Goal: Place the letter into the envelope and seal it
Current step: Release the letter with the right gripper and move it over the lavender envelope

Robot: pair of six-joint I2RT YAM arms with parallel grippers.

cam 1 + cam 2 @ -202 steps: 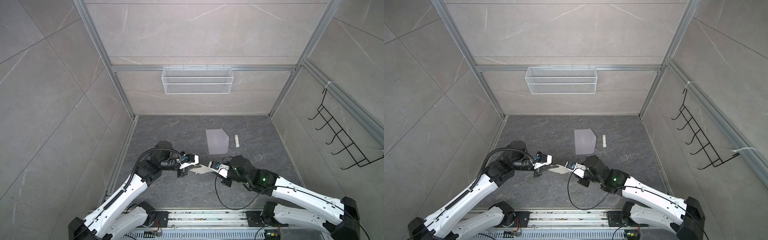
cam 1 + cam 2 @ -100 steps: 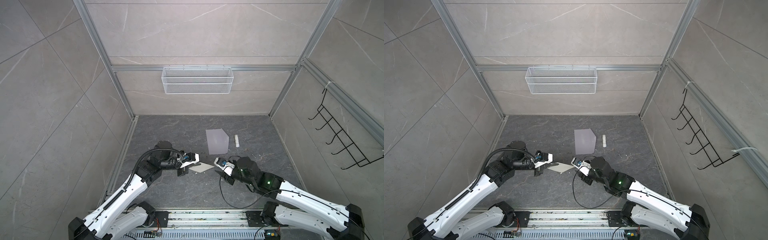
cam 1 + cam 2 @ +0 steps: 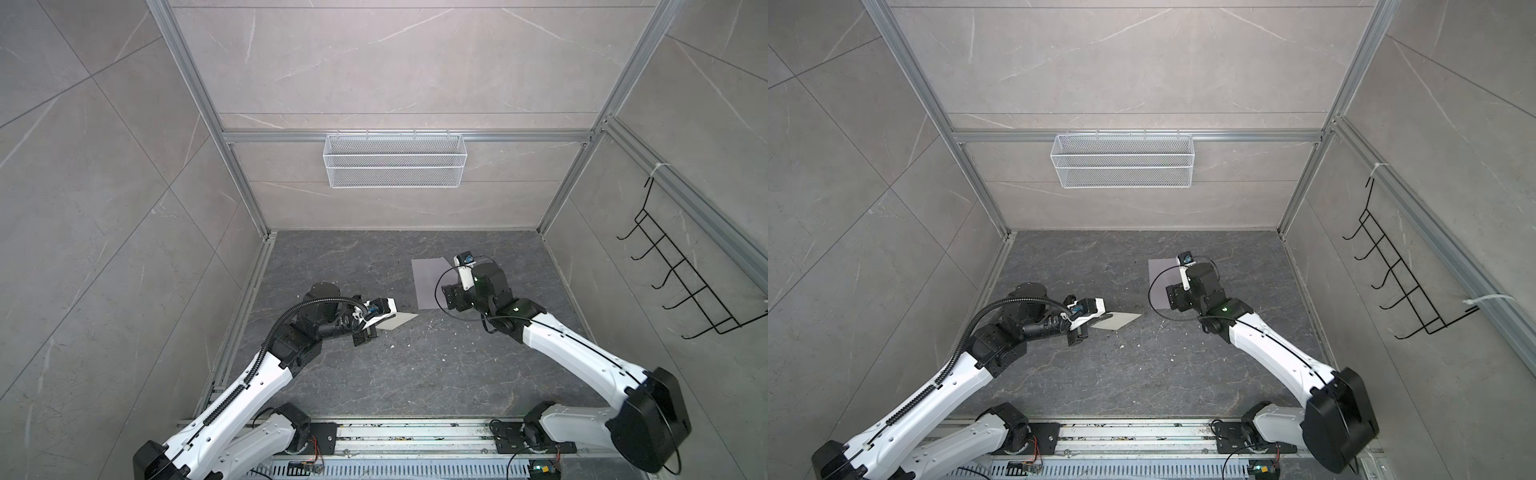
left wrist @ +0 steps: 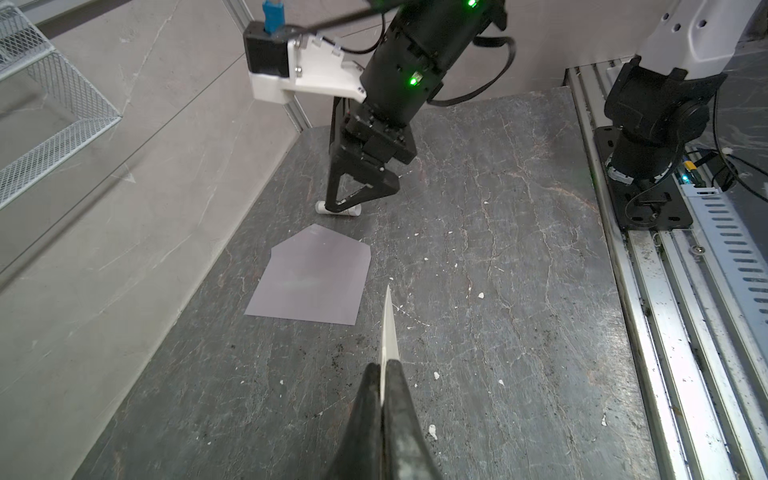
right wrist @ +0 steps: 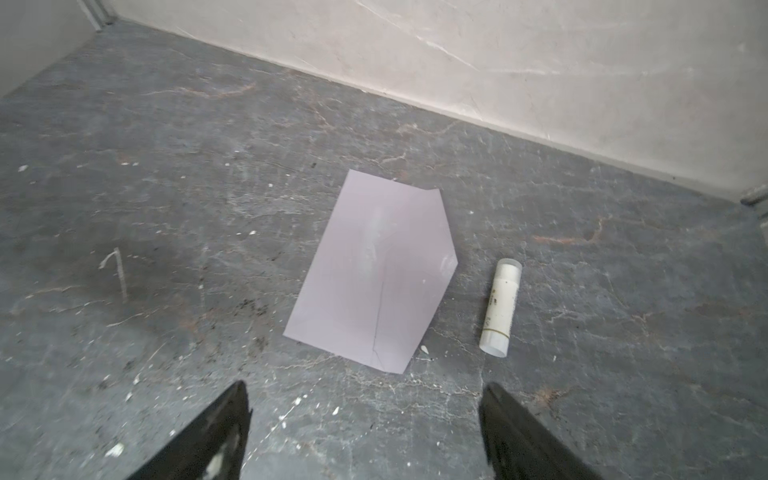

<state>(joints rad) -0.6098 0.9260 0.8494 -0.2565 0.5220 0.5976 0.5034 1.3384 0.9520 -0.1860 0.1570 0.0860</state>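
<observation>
Two grippers: left gripper (image 4: 381, 369) pinched tight on the folded letter (image 4: 389, 328), sheet sticking out ahead of it; right gripper (image 5: 365, 386) spread wide, holding nothing. Flat just ahead of it lies the envelope (image 5: 374, 270), glue stick (image 5: 500, 307) alongside

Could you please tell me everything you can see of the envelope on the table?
The envelope is pale lavender-grey paper, smooth and slightly glossy: a rectangle tapering to a blunt point on one side, with a faint dark line along part of its face. It lies flat on the dark stone-look table. A white glue stick lies just off the pointed side, apart from it. The open right hand hovers close by, touching nothing.
</observation>
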